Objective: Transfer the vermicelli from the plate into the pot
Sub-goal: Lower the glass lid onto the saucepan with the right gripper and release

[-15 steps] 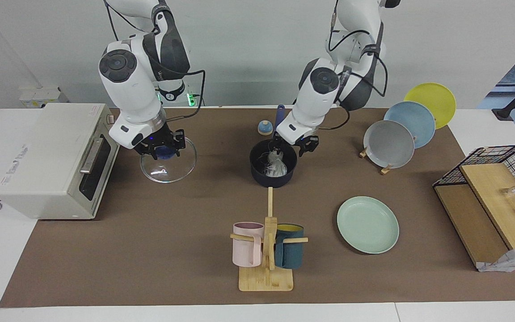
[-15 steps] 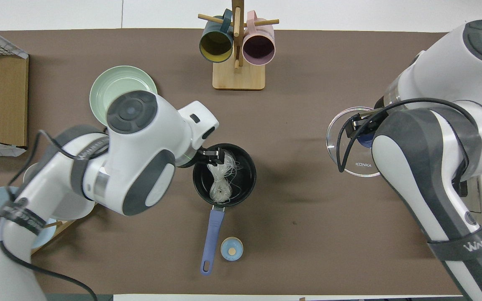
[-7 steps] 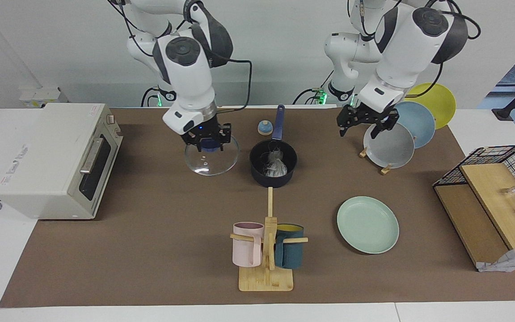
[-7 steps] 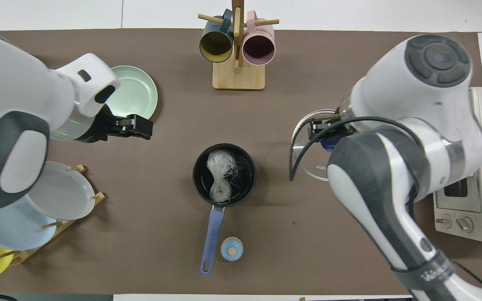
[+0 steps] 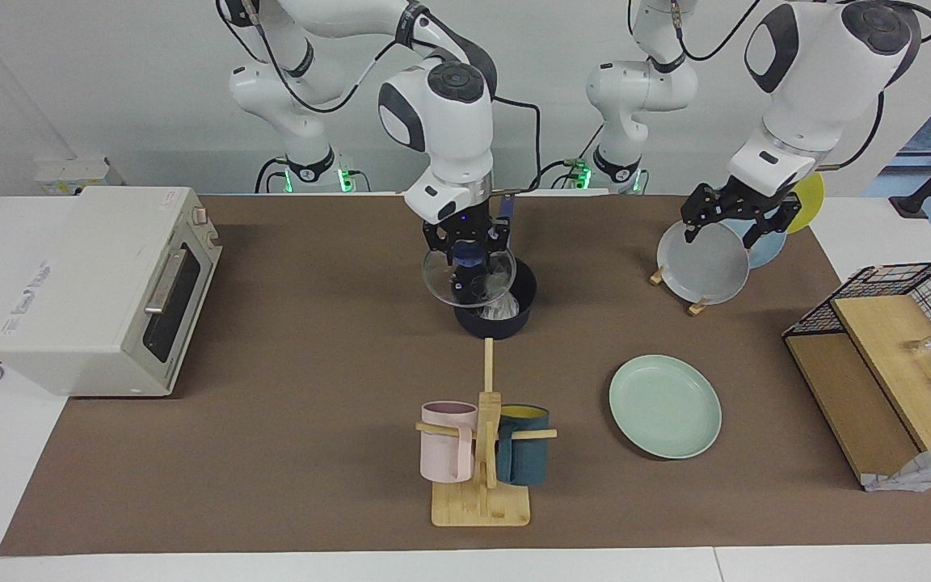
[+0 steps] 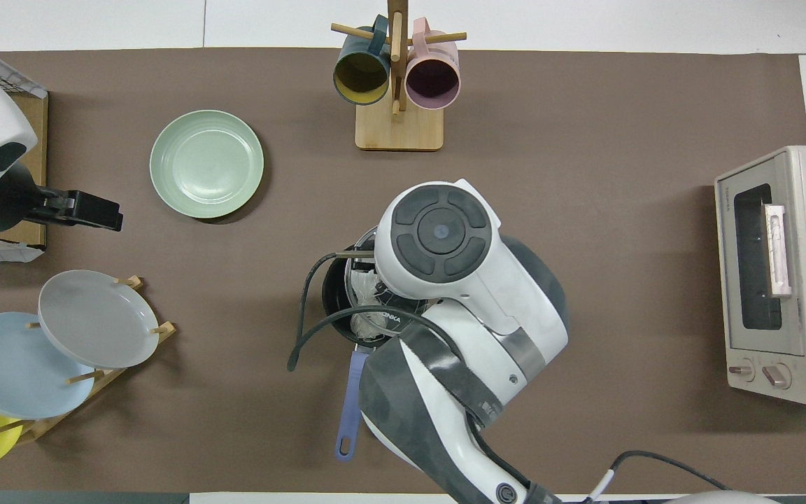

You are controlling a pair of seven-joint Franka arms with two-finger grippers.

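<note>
The vermicelli (image 5: pixel 503 304) lies in the dark navy pot (image 5: pixel 496 322), toward the middle of the table; its blue handle (image 6: pixel 350 402) points toward the robots. My right gripper (image 5: pixel 469 245) is shut on the blue knob of a glass lid (image 5: pixel 469 279) and holds it tilted just over the pot. In the overhead view the right arm covers part of the pot (image 6: pixel 328 297). The mint-green plate (image 5: pixel 665 406) (image 6: pixel 206 164) is empty and lies farther from the robots. My left gripper (image 5: pixel 730 220) is open and empty, up over the plate rack.
A toaster oven (image 5: pixel 102 287) stands at the right arm's end. A wooden mug rack (image 5: pixel 482 453) with a pink and a teal mug stands farther out. A rack with grey, light blue and yellow plates (image 5: pixel 704 263) and a wire basket (image 5: pixel 886 339) are at the left arm's end.
The right gripper has carried the glass lid from beside the oven to over the pot. The left gripper let go of the vermicelli in the pot and withdrew to over the plate rack.
</note>
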